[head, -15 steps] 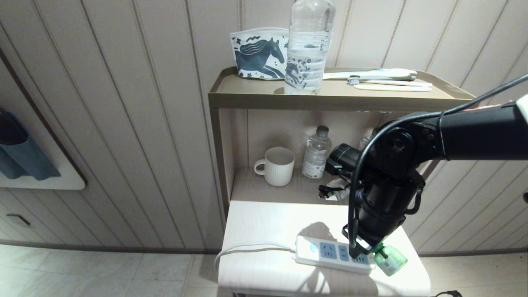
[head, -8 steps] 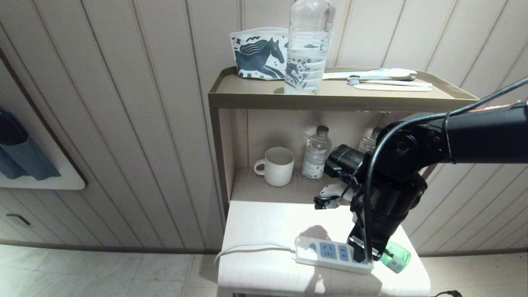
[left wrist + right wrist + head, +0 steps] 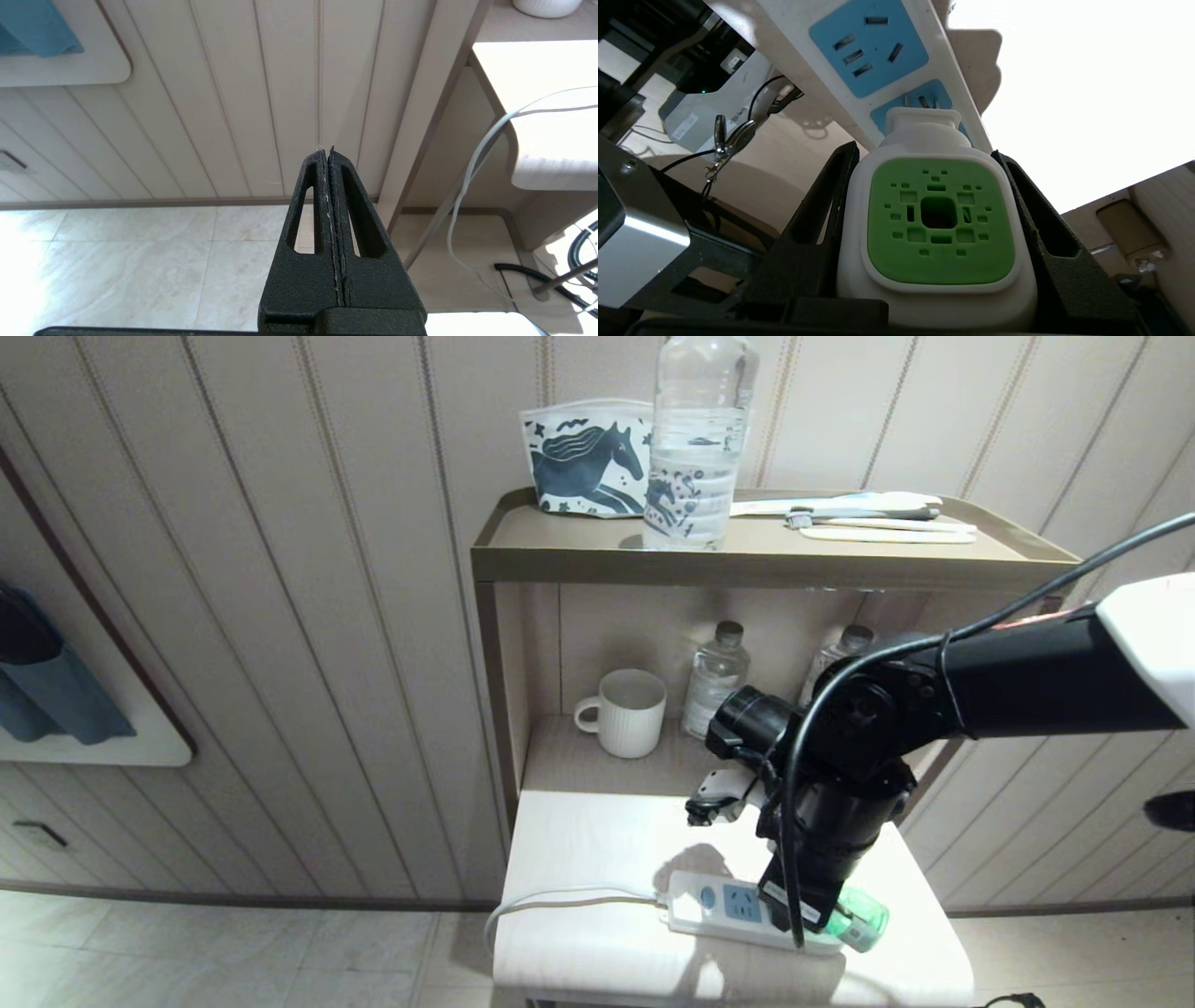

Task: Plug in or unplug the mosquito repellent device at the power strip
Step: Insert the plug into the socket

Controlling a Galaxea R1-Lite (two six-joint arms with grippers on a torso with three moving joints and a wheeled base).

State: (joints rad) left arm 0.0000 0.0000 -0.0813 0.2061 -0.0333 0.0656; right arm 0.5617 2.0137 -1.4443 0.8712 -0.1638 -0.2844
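Nearest to the robot, the left claw hangs parked low beside the table, its fingers pressed together and empty, pointing at the wall panelling well away from the power strip.

On the table's front edge lies the power strip, and everything else is best placed from it. The right claw hangs directly over the strip's end farthest from the cord, clamped on the mosquito repellent device, one black finger against each flat white flank of the head. The device's prongs sit just at the strip's end socket; whether they are partly in or just clear cannot be told. In the head view the green bottle juts out past that end of the strip.

The device looks light and rigid, smooth plastic that could slip if squeezed on its curved corners, so the flat sides of the white head are the right hold. The bottle holds liquid and probably threads on, so it is a poor place to grip. The strip itself is light and unfixed, and may lift or skid with any pull.

Beyond the strip, on the shelf, stand a ribbed mug and two small water bottles.
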